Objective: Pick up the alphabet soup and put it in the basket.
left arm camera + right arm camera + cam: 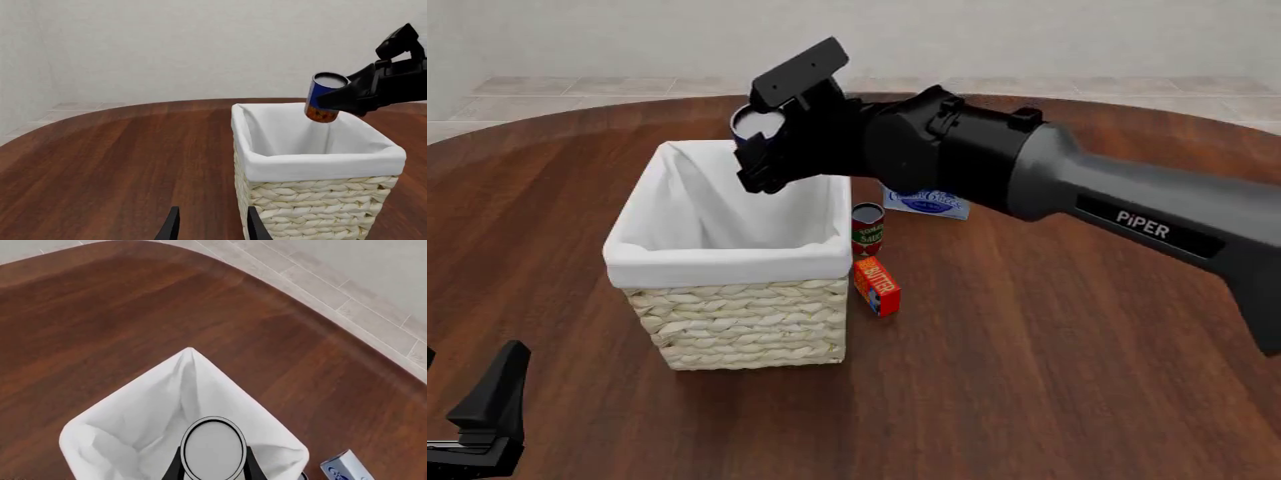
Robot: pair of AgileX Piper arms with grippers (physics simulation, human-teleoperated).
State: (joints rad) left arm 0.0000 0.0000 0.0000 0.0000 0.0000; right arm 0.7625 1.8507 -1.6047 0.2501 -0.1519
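One can of alphabet soup (325, 96) is hanging upright, gripped in the right gripper (347, 97), directly above the basket (727, 320), while the left gripper (211, 226) is idling open nearby.

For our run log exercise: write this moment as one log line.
stage: carry | right gripper: shut on soup, above basket | left gripper: open, idle | soup: not yet released

Left hand (212, 225) cut off by frame edge; red-green can (868, 230) label unreadable.
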